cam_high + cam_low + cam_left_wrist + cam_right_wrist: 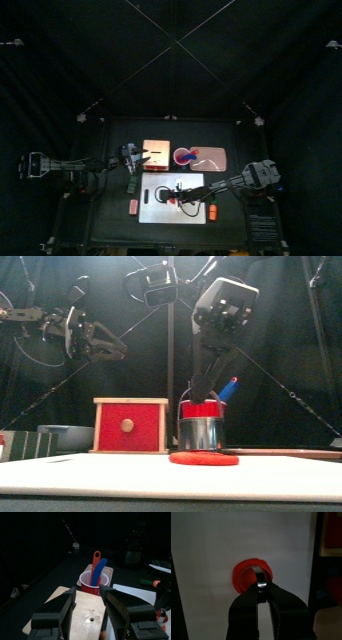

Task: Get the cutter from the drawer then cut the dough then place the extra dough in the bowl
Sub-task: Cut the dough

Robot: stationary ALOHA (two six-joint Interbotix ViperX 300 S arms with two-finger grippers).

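The right fingers (246,612) were clamped on the wire handle of the metal cutter (199,434), which stood on the red dough (203,458) on the white board (80,471), while the left fingers (64,609) hung spread above the wooden box (130,424).

I am holding my left hand (87,594) raised near the tabletop's (114,230) left edge, jaws spread wide. My right arm is reaching down toward the middle of the table, its hand (261,587) pinching the cutter (198,436).

The left arm (67,167) and right arm (249,179) are thin and black with grey parts. Their fingers (125,611) are black and wide.
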